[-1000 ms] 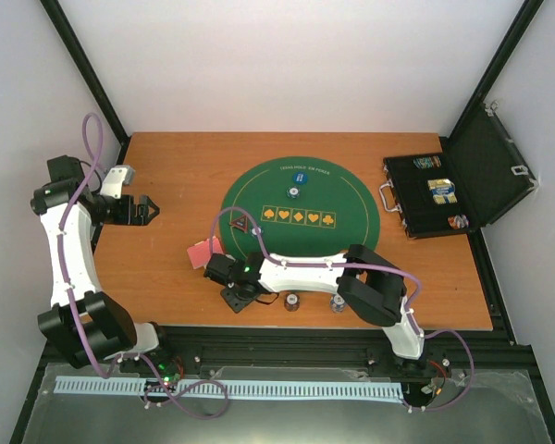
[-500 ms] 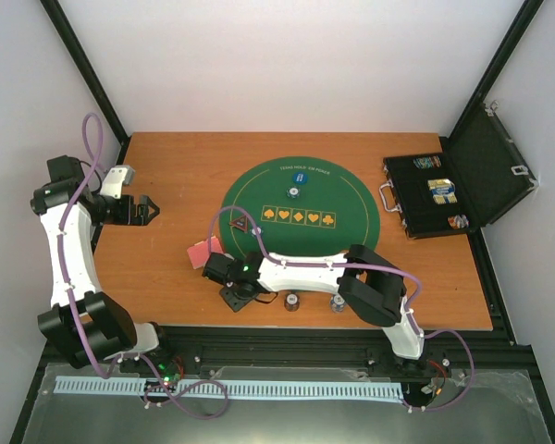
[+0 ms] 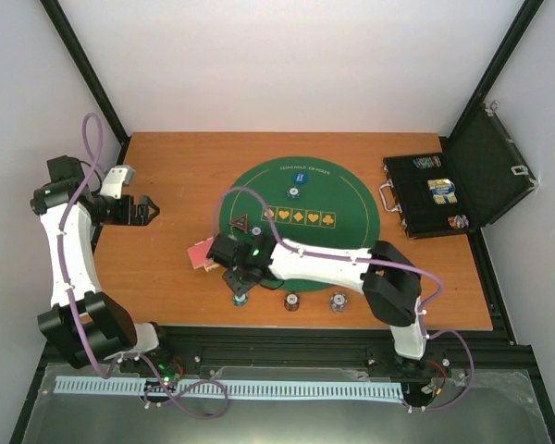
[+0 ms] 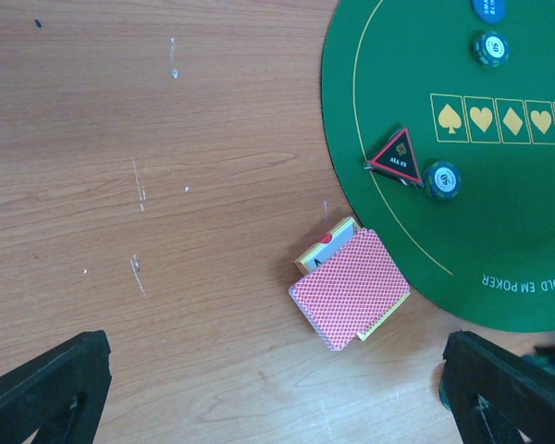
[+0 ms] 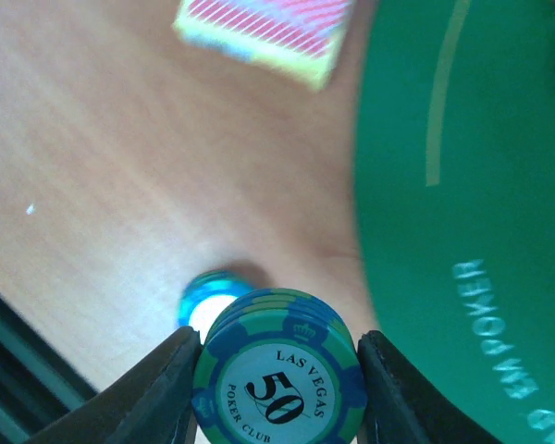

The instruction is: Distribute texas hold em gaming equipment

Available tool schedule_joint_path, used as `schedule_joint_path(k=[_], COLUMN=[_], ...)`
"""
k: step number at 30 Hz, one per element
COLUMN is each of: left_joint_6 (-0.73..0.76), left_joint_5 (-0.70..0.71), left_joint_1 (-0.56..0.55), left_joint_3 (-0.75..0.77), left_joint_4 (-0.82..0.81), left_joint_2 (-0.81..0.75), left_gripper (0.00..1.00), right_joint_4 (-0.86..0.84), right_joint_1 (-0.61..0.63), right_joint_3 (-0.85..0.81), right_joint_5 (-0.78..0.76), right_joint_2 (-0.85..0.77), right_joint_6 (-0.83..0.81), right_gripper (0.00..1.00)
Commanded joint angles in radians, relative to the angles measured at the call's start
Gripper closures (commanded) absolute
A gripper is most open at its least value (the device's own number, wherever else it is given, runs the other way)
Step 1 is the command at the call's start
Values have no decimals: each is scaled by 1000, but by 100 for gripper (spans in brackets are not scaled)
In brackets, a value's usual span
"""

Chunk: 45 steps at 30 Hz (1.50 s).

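The right gripper is closed on a blue-and-green 50 chip. In the right wrist view 1 finger presses each side of the chip, which is printed "LAS VEGAS POKER CLUB". More striped rims show behind its top edge, but how many chips are in the grip cannot be counted. The bottom of the chip is cut off by the picture edge. In the top view the gripper body hides this chip completely.

Under the held chip, a second chip lies on the wooden table, just beside the edge of the green mat. It is blurred in the wrist view, so its markings are unreadable. The pink-red-backed playing cards lie in a small uneven pile on the wood, touching the rim of the mat. In the right wrist view they are blurred and cut off at the top.

On the mat, the black triangular marker touches a chip. Farther up lies another chip and a blue button, which is half cut off. 2 stacks of chips stand near the front edge of the table. The content of the open black case is too small to read.

The left gripper hangs over bare wood with its jaws wide apart, holding nothing.
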<state>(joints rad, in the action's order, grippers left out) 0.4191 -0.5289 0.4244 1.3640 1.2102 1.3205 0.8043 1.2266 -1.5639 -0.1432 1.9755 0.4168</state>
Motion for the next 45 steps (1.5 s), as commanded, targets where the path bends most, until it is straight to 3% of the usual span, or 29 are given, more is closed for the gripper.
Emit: schedule_joint_path(k=[1,9,17,26,40,45], left_joint_6=[8,7,5,9,16,21], left_joint_5=[-21,-27,-53,-80,-72,-63], left_joint_1=[-2,-1,-1,-1,-1,-1], left_joint_3=[24,35,26,36,39,34], left_joint_4=[24,25,23,18,9,5], left_joint_2=[-12,-12,18,36,43,44], left_gripper=[0,0,0,0,0,0], right_joint_4=[38,35,56,118,117,121], right_joint_1=[-122,-481,-703,-785,-808,-808], right_joint_3=[-21,-91,-349,-612,-680,-614], right_joint_5=[-52,-15,43,85,107,110], right_joint_2=[-91,-66,172,442,530,477], right_joint_6=[-62,-193,-234,-242,-231,-225], right_gripper=[71,71,71,71,71,73])
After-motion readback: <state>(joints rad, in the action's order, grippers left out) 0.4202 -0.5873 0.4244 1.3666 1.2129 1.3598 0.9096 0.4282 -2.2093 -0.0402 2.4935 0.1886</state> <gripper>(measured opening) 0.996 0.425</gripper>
